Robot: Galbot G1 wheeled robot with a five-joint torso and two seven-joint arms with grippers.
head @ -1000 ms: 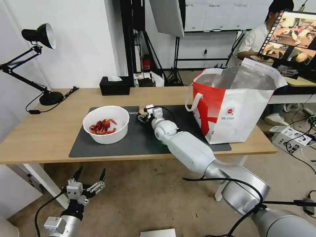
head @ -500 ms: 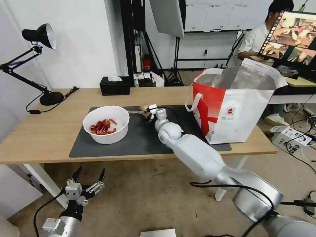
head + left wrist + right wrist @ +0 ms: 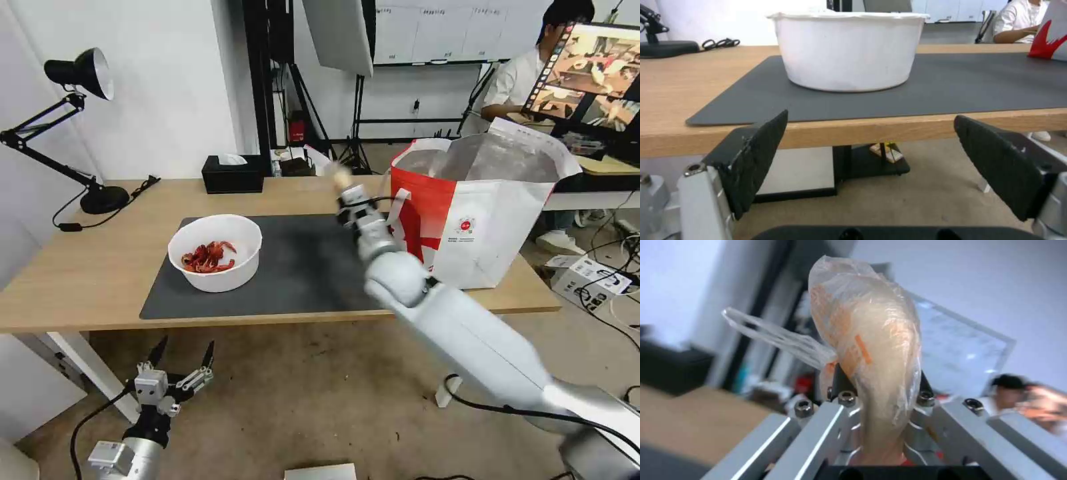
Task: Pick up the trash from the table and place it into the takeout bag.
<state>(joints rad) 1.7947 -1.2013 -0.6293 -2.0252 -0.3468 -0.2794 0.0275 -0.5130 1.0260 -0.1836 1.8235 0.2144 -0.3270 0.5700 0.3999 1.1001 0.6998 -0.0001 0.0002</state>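
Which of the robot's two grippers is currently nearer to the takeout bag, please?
The right. The right gripper, shut on the small clear bag, is raised above the table just beside the takeout bag. The left gripper hangs open below the table edge, far off.

Head camera high above table [image 3: 100,267]; left wrist camera at table-edge level.

On the one table [image 3: 100,267] lies one dark mat [image 3: 293,267], bearing one white bowl [image 3: 215,252] of red shells. One small clear bag [image 3: 871,340] with a yellowish lump, one takeout bag [image 3: 480,213], one black tissue box [image 3: 232,175], one desk lamp [image 3: 80,73] and two grippers are seen.
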